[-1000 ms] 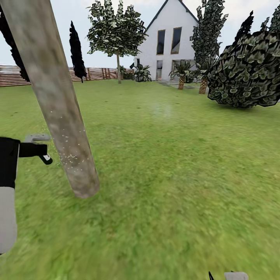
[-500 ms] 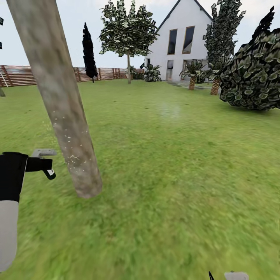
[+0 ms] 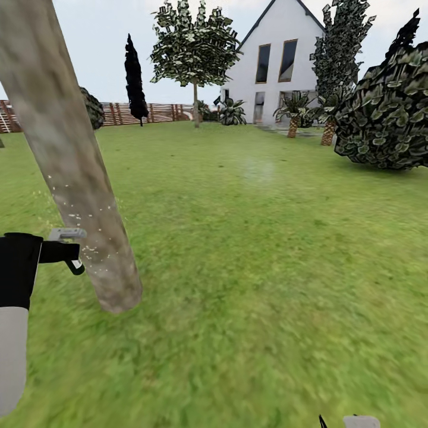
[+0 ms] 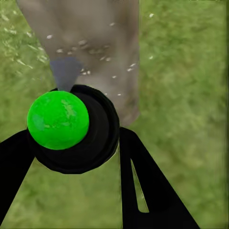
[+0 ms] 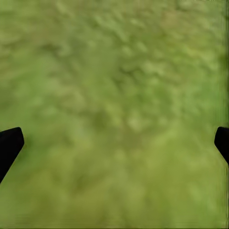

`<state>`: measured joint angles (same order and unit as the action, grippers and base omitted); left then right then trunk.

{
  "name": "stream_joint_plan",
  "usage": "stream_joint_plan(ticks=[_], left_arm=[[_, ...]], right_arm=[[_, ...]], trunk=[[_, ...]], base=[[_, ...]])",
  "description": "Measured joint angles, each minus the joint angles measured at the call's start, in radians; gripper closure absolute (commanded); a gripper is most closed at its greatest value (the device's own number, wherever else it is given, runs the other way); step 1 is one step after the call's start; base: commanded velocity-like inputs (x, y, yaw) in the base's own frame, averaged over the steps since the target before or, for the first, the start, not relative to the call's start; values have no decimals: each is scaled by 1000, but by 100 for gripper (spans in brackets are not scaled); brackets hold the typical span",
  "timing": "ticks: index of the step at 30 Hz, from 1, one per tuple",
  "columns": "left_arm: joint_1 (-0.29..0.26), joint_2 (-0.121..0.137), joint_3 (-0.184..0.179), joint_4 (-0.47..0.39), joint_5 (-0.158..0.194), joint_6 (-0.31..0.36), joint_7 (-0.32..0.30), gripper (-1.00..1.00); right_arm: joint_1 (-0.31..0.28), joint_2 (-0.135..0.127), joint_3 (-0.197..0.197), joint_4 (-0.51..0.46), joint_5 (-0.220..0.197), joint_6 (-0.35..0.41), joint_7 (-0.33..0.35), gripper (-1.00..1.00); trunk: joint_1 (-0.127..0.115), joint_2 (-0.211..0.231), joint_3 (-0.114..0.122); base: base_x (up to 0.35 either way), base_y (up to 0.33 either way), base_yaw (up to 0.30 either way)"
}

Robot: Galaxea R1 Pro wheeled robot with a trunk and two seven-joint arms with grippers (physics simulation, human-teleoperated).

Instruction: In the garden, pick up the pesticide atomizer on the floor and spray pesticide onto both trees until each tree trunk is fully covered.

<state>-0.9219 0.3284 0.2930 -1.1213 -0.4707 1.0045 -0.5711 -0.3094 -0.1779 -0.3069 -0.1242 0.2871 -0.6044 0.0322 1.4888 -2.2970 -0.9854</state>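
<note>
Pesticide atomizer (image 4: pixel 71 129) gripped in the left hand (image 4: pixel 76 157), just beside the tree trunk (image 3: pixel 71 172)
White specks are scattered over the trunk; the right hand (image 5: pixel 114 143) is spread wide above the grass (image 5: pixel 114 86)

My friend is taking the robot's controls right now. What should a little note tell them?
Left gripper: shut on the pesticide atomizer, its spray head aimed at the near tree trunk.
Right gripper: open, holding nothing, over the grass.
Done: atomizer picked up; white spray specks dot the lower part of the near trunk.
Left: the trunk higher up looks bare, so keep spraying it, then cover the other tree. Which tree that is, I can't tell from here.
</note>
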Motion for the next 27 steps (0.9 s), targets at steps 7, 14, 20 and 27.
stream_joint_plan(ticks=[7,14,20,27], left_arm=[[0,1,0,0,1,-1,0,100],[1,1,1,1,2,0,3,100],[0,1,2,0,0,0,4,100],[1,1,2,1,0,0,4,100]], right_arm=[[0,0,0,0,0,0,0,-100],[0,0,-1,-2,0,0,-1,-100],[0,0,-1,-2,0,0,-1,-100],[0,0,-1,-2,0,0,0,-100]], trunk=[[0,0,0],[0,0,0],[0,0,0],[0,0,0]], base=[[99,-268,0],[138,-268,61],[139,-268,270],[157,-258,268]])
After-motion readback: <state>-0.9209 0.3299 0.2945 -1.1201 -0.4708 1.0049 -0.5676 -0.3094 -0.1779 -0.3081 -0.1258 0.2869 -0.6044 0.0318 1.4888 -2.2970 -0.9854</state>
